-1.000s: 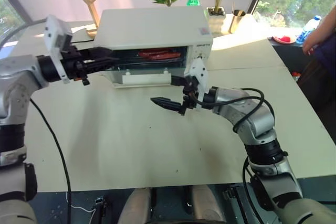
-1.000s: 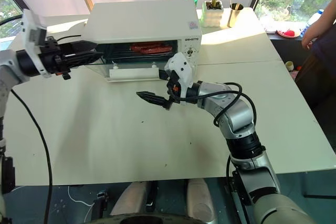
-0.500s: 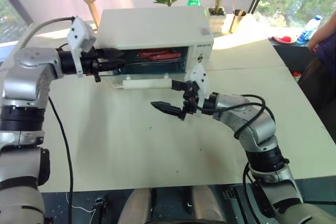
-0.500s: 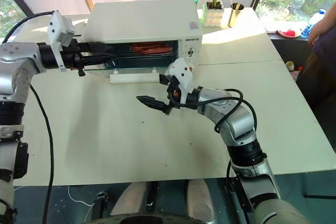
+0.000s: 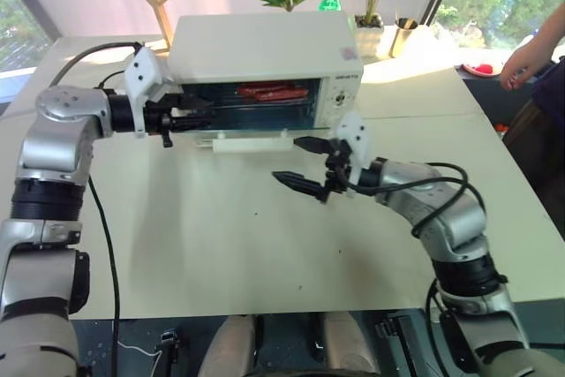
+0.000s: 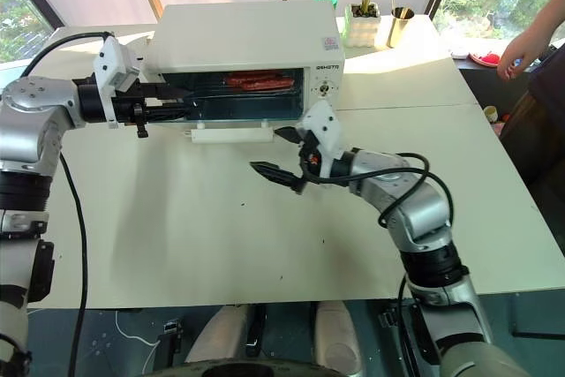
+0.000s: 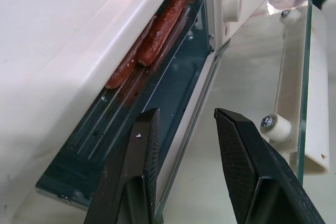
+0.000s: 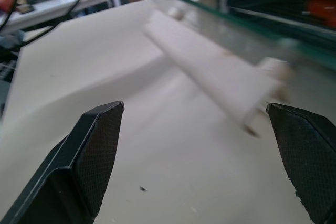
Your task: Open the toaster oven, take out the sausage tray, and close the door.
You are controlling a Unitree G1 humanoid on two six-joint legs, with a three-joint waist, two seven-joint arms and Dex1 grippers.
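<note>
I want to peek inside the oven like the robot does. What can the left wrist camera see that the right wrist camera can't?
The left wrist view looks into the toaster oven and shows the sausages lying inside, a cream knob and the left gripper with a gap between its fingers. The right wrist view shows the bare table and the right gripper spread wide open. Both show the glass door hanging open with its cream bar handle.
</note>
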